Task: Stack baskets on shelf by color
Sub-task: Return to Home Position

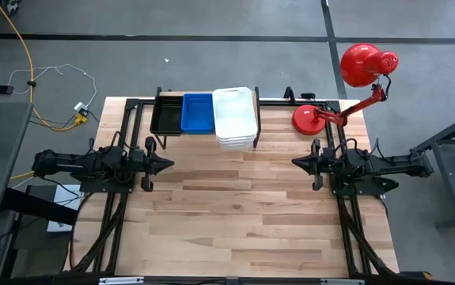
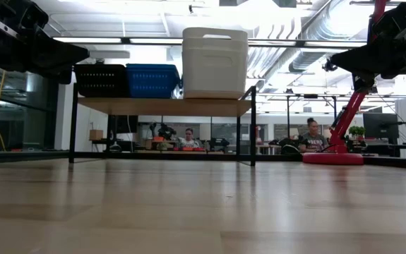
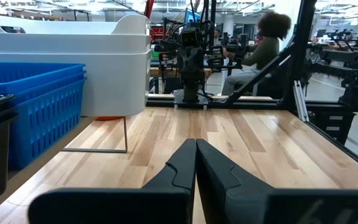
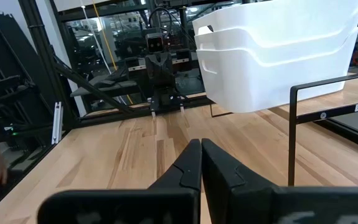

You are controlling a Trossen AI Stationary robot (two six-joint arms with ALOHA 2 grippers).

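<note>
Table (image 1: 243, 226): baskets (image 1: 198, 112) on shelf (image 2: 160, 106), well apart from left hand (image 1: 168, 164), right hand (image 1: 295, 162).

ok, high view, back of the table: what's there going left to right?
black baskets → blue baskets → white baskets → red lamp. The three stacks sit on the shelf. The left gripper and right gripper lie nearer and overlap that order, so they are left out.

Bright ceiling lights (image 2: 259, 14) glare behind the white baskets (image 2: 215, 63), while the tabletop (image 1: 251, 206) is evenly lit, shadows faint.
</note>
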